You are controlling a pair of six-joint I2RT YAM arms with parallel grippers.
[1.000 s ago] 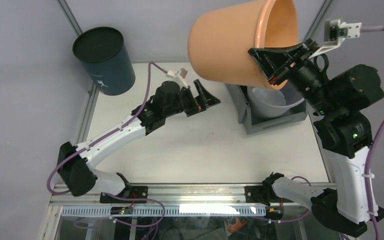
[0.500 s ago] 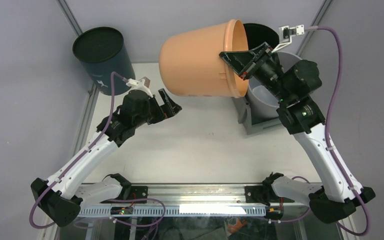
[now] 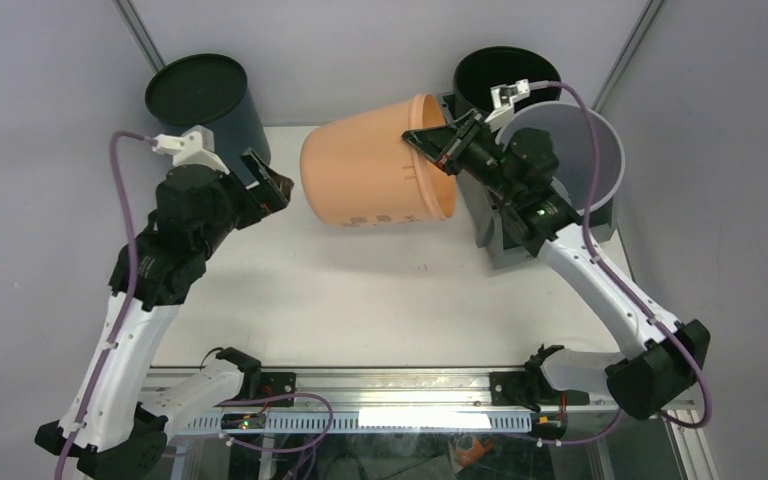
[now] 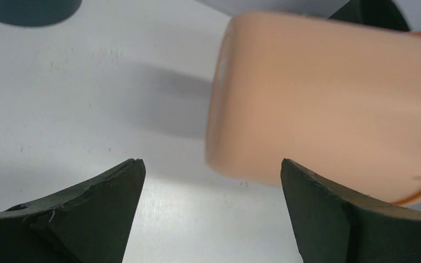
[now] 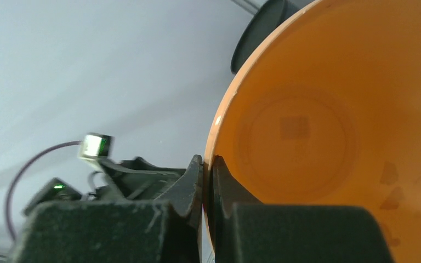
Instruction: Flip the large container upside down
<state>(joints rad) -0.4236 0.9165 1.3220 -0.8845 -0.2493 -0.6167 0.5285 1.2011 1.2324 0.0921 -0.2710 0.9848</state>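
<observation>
**Top view.** My right tool (image 3: 432,140) was clamped on the rim of the orange bucket (image 3: 370,175), one finger inside the mouth and one outside (the wrist view showed the two fingers (image 5: 186,192) pinched on the thin lip with no gap to spare). The bucket lay on its side, mouth toward the right and base toward the left, over the middle rear of the desk (image 3: 380,300). Whether it touched the desk I could not tell.

My left tool (image 3: 270,187) stood apart, holding nothing. It was left of the bucket's base and just in front of a dark drum (image 3: 205,100). In its wrist view the bucket's base showed beyond the gap between the two spread fingers.

The bin (image 3: 500,245) sat mouth up at the right rear of the desk, under my right arm, with the pale bucket (image 3: 600,150) standing in it. A second drum (image 3: 490,75) stood in the bin, behind the pale bucket.
</observation>
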